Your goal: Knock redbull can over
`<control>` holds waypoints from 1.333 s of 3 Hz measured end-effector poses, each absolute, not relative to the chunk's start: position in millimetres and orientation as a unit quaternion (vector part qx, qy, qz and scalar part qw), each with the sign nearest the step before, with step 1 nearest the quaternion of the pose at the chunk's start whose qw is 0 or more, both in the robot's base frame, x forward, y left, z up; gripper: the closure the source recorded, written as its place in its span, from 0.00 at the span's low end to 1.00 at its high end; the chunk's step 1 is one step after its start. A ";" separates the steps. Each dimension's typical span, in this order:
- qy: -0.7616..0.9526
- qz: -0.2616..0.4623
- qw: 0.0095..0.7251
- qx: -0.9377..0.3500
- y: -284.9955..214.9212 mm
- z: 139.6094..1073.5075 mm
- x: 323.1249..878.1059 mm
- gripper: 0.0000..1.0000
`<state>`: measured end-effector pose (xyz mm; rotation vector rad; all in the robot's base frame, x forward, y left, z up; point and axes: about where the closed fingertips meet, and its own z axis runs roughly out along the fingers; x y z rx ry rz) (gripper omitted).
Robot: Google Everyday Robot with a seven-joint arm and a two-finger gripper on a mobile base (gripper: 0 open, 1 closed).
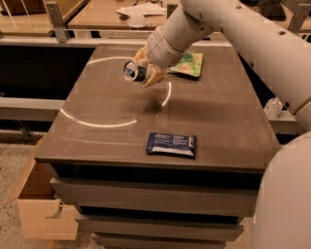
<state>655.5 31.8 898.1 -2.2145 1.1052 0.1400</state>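
**Robot hand holding a tipped drink can above a brown bench**

A wide brown bench (97, 141) with drawer fronts beneath it fills the middle of a workshop, with a pale wooden table (97, 12) carrying loose white papers (141, 8) behind it. A thick white robot arm (233, 29) reaches in from the upper right and ends in the hand (144, 69), whose two tan fingers (153, 77) are closed around the redbull can (131, 71). The can lies on its side in that grip, its silver top facing the viewer's left, and it appears to be off the bench, with a shadow on the surface below the hand.

Just behind the hand, on the arm's side, a green crinkled chip bag (188, 63) lies flat, partly hidden by the wrist. Well in front of the hand, near the bench's front edge, lies a flat dark-blue snack packet (171, 144). Nothing lies between the hand and the packet. Curved streaks of light cross the bench below the hand.

The packet carries pale print too small to read, and no lettering can be made out on the can. An open cardboard box (39, 204) stands on the floor far below the hand, near the frame's left edge. The robot's body is cut off at the right.
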 end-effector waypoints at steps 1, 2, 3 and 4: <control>0.376 0.019 0.239 -0.895 28.9 868.6 642.7 1.00; 0.360 0.004 0.204 -0.910 26.2 857.6 638.2 1.00; 0.350 -0.004 0.185 -0.918 24.4 851.7 635.8 1.00; 0.344 -0.009 0.174 -0.923 23.9 847.8 634.6 0.96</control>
